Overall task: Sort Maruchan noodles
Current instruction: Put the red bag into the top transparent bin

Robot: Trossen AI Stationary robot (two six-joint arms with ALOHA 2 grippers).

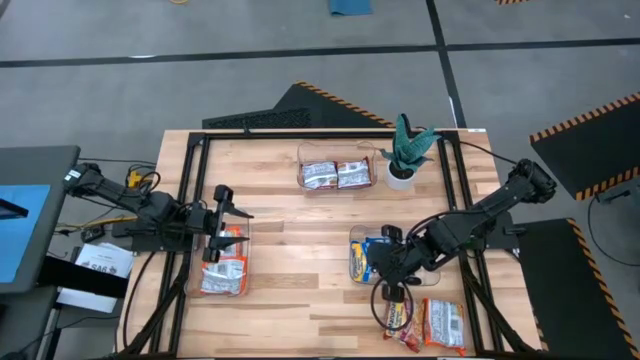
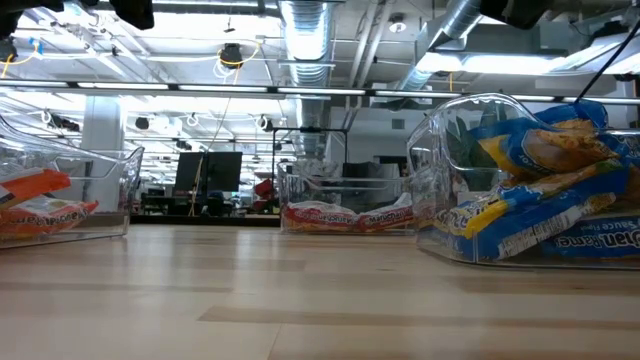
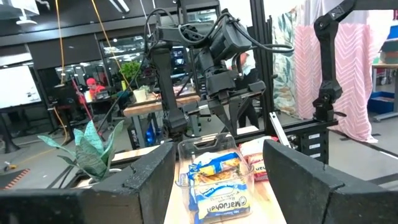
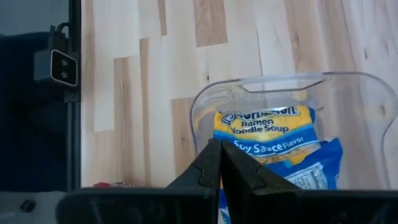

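Observation:
Blue Maruchan packets [image 4: 267,134] lie in a clear bin [image 1: 358,262] at the table's middle right. My right gripper [image 4: 219,155] hangs shut just above that bin's rim, slanting down, with nothing between its fingers. Orange and red packets [image 1: 222,268] fill a clear bin at the left edge. My left gripper [image 1: 228,222] waits open above that bin, pointing level across the table. Two whitish-red packets [image 1: 335,175] lie in a far bin. Two more packets [image 1: 425,322] lie flat on the table near the front right.
A potted plant [image 1: 405,152] stands at the far right beside the far bin. A black frame [image 1: 195,200] runs along the table's left and right sides. Bare wood shows in the table's middle [image 1: 300,240]. In the low view, the blue-packet bin [image 2: 530,180] stands closest.

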